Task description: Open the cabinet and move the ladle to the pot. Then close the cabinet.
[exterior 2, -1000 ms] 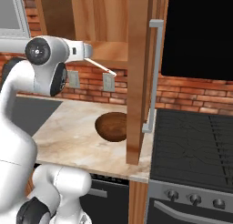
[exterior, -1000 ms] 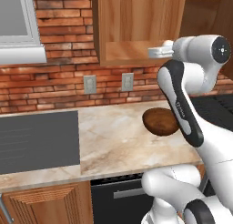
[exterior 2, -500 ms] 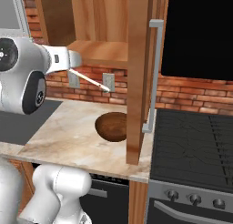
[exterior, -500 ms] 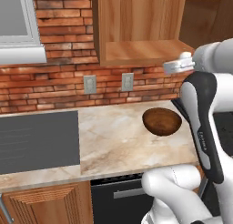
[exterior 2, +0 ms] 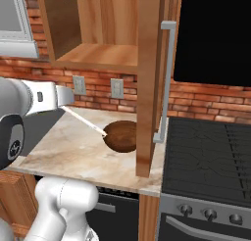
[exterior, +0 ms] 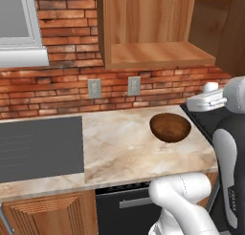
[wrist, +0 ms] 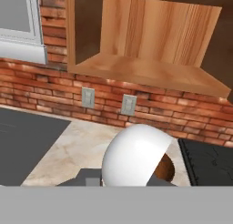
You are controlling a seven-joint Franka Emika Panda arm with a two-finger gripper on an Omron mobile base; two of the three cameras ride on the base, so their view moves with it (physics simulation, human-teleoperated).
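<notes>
Gripping the slim silvery metal ladle (exterior 2: 87, 121) by its handle end, the closed end effector (exterior 2: 66, 96) carries it clear of the open brown wooden cabinet (exterior 2: 147, 83), cup over the marble surface (exterior 2: 63, 147), toward the bowl.

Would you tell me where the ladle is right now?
In the right base view, the ladle is held in the gripper, slanting above the counter toward the wooden bowl.
</notes>
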